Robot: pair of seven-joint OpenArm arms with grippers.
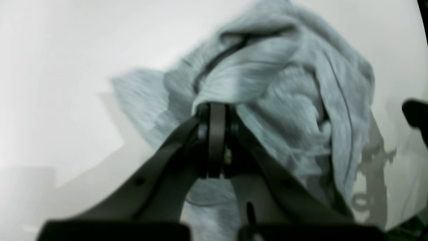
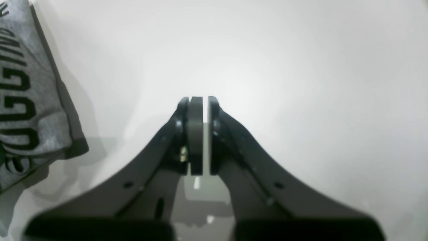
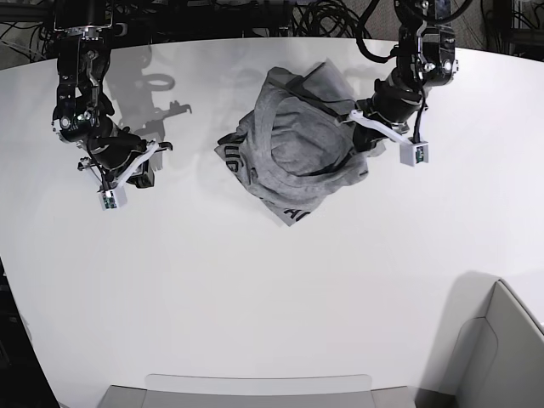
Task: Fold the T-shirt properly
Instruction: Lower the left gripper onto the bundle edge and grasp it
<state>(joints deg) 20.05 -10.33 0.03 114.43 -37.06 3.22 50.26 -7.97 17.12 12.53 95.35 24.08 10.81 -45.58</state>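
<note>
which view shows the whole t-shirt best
The base view: the T-shirt shows entire, a crumpled heap on the table. The left wrist view shows blurred bunched folds at the left gripper; the right wrist view catches only a lettered edge.

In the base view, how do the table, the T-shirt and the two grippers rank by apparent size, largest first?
1. table
2. T-shirt
3. left gripper and right gripper: they look alike, so I do not rank them.
</note>
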